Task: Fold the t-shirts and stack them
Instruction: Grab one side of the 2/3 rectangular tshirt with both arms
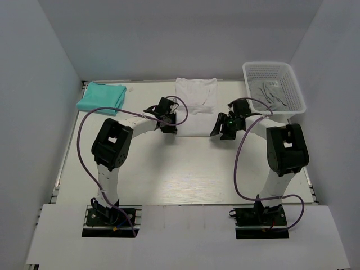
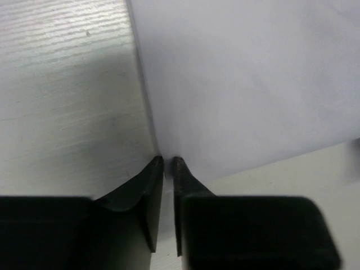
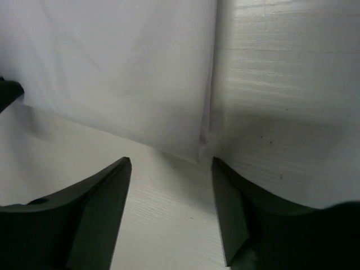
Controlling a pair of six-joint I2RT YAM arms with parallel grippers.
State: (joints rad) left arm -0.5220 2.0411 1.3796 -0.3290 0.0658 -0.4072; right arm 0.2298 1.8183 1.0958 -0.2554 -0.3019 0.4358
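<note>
A white t-shirt lies flat at twelve o'clock on the table, a folded teal t-shirt at ten o'clock. The left gripper pinches the white shirt's seven o'clock corner; the right gripper is spread wide at its five o'clock corner.

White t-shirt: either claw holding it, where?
Left claw seems to pinch the white t-shirt at its near left corner. Right claw, open at the near right corner, holds nothing.
</note>
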